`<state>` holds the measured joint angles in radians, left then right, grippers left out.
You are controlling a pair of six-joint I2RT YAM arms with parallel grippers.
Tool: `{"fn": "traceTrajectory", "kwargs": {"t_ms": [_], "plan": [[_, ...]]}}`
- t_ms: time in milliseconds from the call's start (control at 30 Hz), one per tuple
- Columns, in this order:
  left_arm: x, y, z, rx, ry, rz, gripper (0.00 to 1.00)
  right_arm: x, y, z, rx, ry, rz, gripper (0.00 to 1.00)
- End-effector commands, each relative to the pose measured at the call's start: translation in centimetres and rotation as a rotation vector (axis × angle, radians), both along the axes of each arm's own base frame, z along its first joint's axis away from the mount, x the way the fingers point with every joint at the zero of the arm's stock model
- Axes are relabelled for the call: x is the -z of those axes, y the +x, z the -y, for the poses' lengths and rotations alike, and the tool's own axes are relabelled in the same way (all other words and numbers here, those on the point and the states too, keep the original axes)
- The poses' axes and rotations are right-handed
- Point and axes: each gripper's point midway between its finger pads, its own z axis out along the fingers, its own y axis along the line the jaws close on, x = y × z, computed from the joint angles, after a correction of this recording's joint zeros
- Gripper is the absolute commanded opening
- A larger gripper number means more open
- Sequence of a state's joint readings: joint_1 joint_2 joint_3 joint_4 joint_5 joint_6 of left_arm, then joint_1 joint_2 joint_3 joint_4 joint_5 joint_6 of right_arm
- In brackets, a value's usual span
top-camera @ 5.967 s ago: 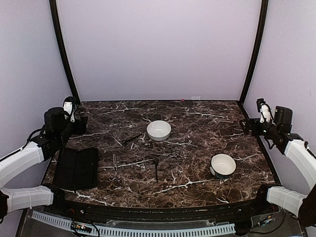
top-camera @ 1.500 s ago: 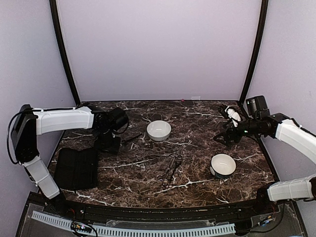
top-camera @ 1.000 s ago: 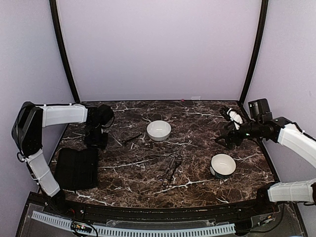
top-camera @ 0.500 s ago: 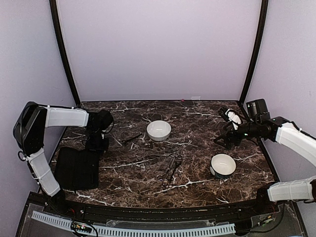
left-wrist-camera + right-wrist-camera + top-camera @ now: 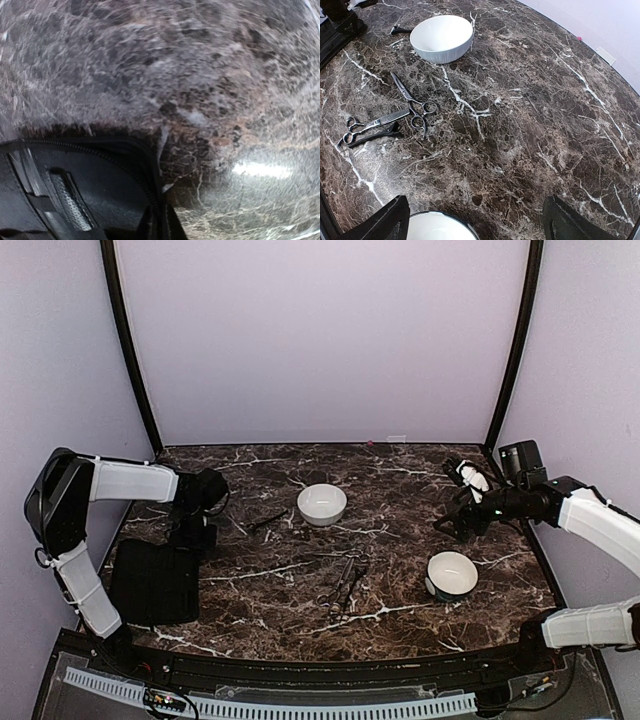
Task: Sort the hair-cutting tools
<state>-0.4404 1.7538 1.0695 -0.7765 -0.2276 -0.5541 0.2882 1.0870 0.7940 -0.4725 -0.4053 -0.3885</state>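
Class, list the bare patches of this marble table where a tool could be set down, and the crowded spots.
Bare: the far strip behind the far white bowl; the stretch between black case and scissors. Crowded: the centre, where the scissors lie bunched.

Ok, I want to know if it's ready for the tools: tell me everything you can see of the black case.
The case is a flat black rectangle, fabric by the look, at the near left of the table. A middle crease, inner straps and a greyish strip suggest it lies open. A zip runs round its rounded corner. Nothing lies on it. The left pincer hangs at its far right corner; contact cannot be told.
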Motion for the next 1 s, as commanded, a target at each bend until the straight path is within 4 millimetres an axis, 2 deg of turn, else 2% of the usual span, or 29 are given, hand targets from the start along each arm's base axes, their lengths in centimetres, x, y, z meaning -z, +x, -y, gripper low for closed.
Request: {"fn": "traceTrajectory", "kwargs": {"t_ms": [0,100,167,200,267,433,600,767,867,967], "plan": [[0.5,-0.6,0.6,0.020,-0.034,-0.018,0.00,-1.0,0.4,-0.4,-0.016,0.004,0.025,0.93],[-1.0,-0.5,3.3,0.110,-0.082,0.022,0.00,-1.2,0.6,-0.3,-0.013,-0.008,0.022,0.92],[-2.2,-1.1,6.8,0.250,-0.147,0.054,0.00,-1.2,0.4,-0.5,-0.034,-0.016,0.012,0.92],[-2.7,-2.0,9.2,0.341,-0.200,0.052,0.00,-1.3,0.4,-0.5,-0.043,-0.017,0.010,0.92],[-3.2,-4.3,12.7,0.493,-0.258,0.034,0.00,-1.3,0.3,-0.7,-0.056,-0.022,0.008,0.91],[-2.9,-11.1,18.7,0.842,-0.331,-0.043,0.00,-0.8,1.0,-1.0,-0.065,-0.029,-0.029,0.90],[-1.5,-15.0,20.0,1.014,-0.289,-0.140,0.00,-0.8,1.6,-1.6,-0.072,-0.017,-0.064,0.87],[-0.2,-17.7,20.6,1.238,-0.232,-0.197,0.00,-0.6,0.8,-2.3,-0.141,-0.021,-0.069,0.83],[0.1,-18.2,21.0,1.374,-0.189,-0.169,0.00,-0.3,0.0,-2.8,-0.188,-0.034,-0.077,0.81],[0.2,-17.6,21.5,1.434,-0.162,-0.126,0.00,0.2,-0.6,-3.2,-0.232,-0.053,-0.085,0.80]]}}
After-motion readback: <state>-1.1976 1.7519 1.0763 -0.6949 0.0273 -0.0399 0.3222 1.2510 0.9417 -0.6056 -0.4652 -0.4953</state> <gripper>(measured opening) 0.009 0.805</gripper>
